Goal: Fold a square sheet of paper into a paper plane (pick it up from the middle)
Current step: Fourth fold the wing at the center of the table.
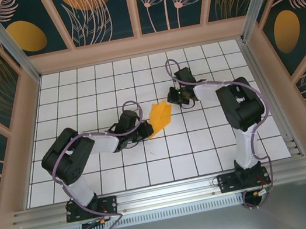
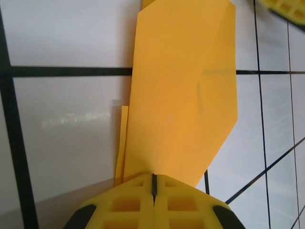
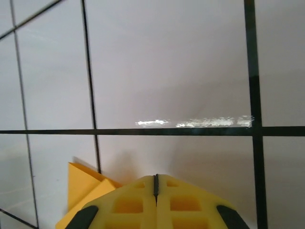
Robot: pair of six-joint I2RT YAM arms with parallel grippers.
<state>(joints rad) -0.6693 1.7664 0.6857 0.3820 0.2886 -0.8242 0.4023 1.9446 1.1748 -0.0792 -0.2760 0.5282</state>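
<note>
The square sheet of paper point(image 1: 160, 117) is folded into a smaller creased orange shape at the middle of the table, one side raised. In the left wrist view the paper point(image 2: 186, 95) runs as a long folded strip away from my left gripper point(image 2: 154, 183), whose jaws are shut with the paper's crease leading into them. From above, that left gripper point(image 1: 144, 131) sits at the paper's near-left end. My right gripper point(image 1: 173, 99) is at the paper's far-right corner. Its jaws point(image 3: 156, 183) are shut with nothing between them, and a paper corner point(image 3: 83, 183) lies beside and below its left finger.
The white gridded table point(image 1: 106, 87) is boxed in by patterned walls on three sides, with an aluminium rail point(image 1: 167, 192) along the near edge. One yellow finger of the right gripper point(image 2: 286, 7) shows at the top right corner of the left wrist view.
</note>
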